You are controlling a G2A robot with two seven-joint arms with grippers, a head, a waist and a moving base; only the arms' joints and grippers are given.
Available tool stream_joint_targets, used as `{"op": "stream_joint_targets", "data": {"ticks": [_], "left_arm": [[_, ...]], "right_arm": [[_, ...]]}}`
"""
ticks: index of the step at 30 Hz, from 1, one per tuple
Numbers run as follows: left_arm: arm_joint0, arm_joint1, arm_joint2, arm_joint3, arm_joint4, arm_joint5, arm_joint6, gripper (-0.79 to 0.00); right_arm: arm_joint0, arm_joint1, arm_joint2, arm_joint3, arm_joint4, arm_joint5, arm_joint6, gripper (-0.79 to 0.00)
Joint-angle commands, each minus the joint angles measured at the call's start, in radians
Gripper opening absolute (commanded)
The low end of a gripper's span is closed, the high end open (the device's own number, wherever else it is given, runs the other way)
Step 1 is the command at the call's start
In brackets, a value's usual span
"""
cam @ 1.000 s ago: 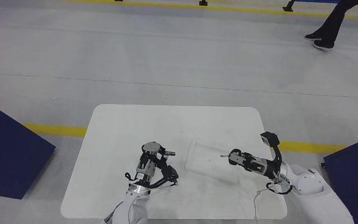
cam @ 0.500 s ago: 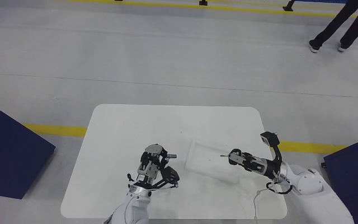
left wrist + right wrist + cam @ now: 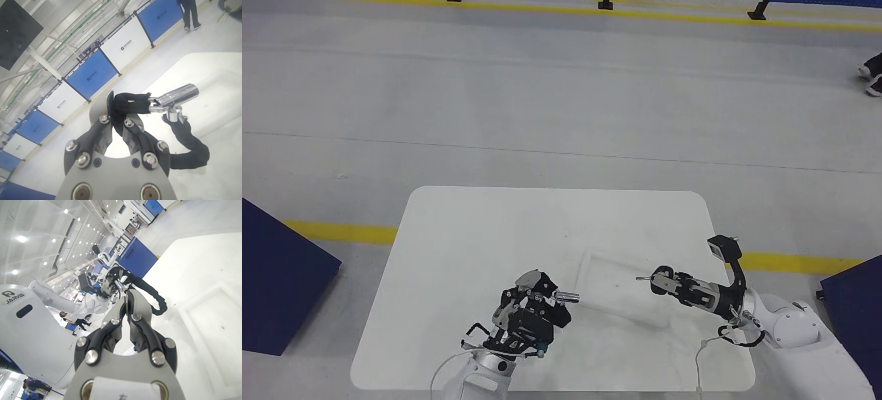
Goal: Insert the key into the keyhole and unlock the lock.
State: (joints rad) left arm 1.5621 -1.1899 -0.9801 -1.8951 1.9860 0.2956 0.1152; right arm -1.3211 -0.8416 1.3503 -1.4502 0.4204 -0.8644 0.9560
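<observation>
Top view. White table (image 3: pixel 442 250) with a shallow white tray (image 3: pixel 592 257) set into its right half. The left pincer (image 3: pixel 539 303) is over the near-middle of the table, just left of the tray, and holds the lock (image 3: pixel 567 296). The chrome barrel lies level and points toward the other arm. The right pincer (image 3: pixel 655 281) is above the tray's right part, with the key (image 3: pixel 643 278) sticking out of its tip toward the lock. Key and lock are apart, with open tray between them.

Left wrist view. The pincer is narrow and clamped on the black fabric sleeve at the shackle end of the lock. The barrel juts out beyond the sleeve, clear of the table. The sleeved cable (image 3: pixel 191 149) loops down from the barrel's side stub and curls back beside the pincer. Behind are blue and white barrier panels (image 3: pixel 98 73), each with a small printed logo and one short word.

Right wrist view. The pincer's fingers are nearly together, pinching the key, which shows edge-on between the pads. Farther off, the barrel's end face is turned this way and shows the keyhole (image 3: pixel 122 287), not yet touched by the key. A white label (image 3: pixel 122 391) on the wrist bears a mark too cut off to read.
</observation>
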Motion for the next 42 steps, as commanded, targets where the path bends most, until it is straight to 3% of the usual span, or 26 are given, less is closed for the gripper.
{"op": "stream_joint_targets", "data": {"ticks": [1,6,19,28,37,42], "left_arm": [[0.016,0.001,-0.009,-0.016,-0.037,-0.014,0.023,-0.785],[0.041,0.001,-0.023,-0.041,-0.090,-0.059,0.054,-0.785],[0.041,0.001,-0.023,-0.043,-0.096,-0.059,0.052,-0.785],[0.049,-0.029,0.027,-0.080,-0.399,-0.048,0.112,-0.785],[0.055,-0.058,0.067,-0.089,-0.578,0.019,0.106,-0.785],[0.050,-0.071,0.080,-0.076,-0.661,0.004,0.128,-0.785]], "right_arm": [[0.000,0.000,0.000,0.000,0.000,0.000,0.000,-0.785],[0.000,0.000,0.000,0.000,0.000,0.000,0.000,-0.785],[0.000,0.000,0.000,0.000,0.000,0.000,0.000,-0.785],[0.000,0.000,0.000,0.000,0.000,0.000,0.000,-0.785],[0.000,0.000,0.000,0.000,0.000,0.000,0.000,-0.785],[0.000,0.000,0.000,0.000,0.000,0.000,0.000,-0.785]]}}
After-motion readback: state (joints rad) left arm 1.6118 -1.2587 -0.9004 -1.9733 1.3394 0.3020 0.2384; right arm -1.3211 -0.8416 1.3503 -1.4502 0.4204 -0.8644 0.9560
